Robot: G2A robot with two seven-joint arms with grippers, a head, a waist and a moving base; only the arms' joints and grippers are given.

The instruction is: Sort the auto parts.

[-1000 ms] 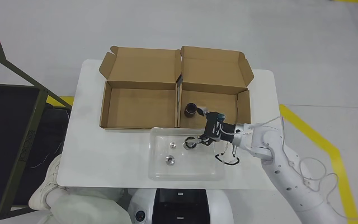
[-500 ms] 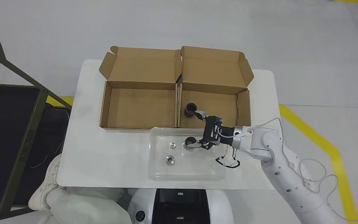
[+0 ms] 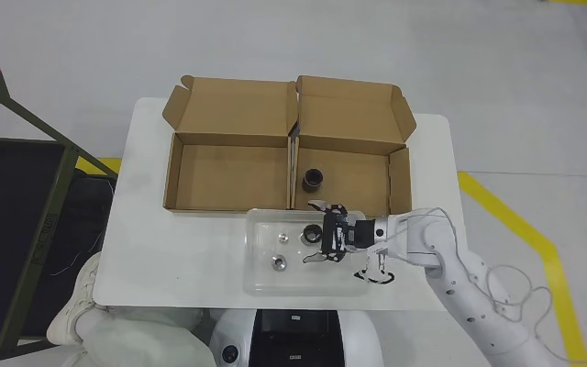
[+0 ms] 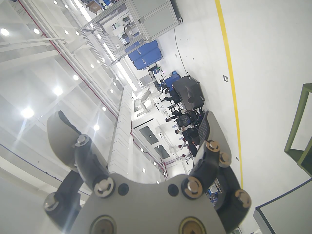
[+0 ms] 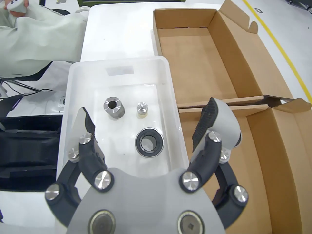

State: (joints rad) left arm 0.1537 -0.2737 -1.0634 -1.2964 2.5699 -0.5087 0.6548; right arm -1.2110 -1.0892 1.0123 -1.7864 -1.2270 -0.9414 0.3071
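A clear plastic tray (image 3: 261, 275) (image 5: 73, 98) sits at the table's front edge. It holds a black ring (image 3: 313, 232) (image 5: 149, 143), a silver cylinder with a bore (image 3: 278, 263) (image 5: 113, 109) and a small silver part (image 3: 283, 237) (image 5: 142, 108). My right gripper (image 3: 320, 229) (image 5: 147, 107) hangs open over the tray, its fingers straddling the black ring from above. A black cylindrical part (image 3: 315, 177) stands in the right cardboard box (image 3: 367, 179) (image 5: 268, 147). The left cardboard box (image 3: 229, 174) (image 5: 195, 57) holds nothing. My left gripper (image 4: 132, 115) is open and points out into the room.
Both boxes stand side by side behind the tray, lids folded back. A loose black cable loop (image 3: 376, 273) hangs from my right wrist by the tray's right edge. A dark cart (image 3: 37, 229) stands left of the table.
The right gripper has drawn back from the right box's front wall and come down over the tray, still open. The black cylindrical part stays in the right box.
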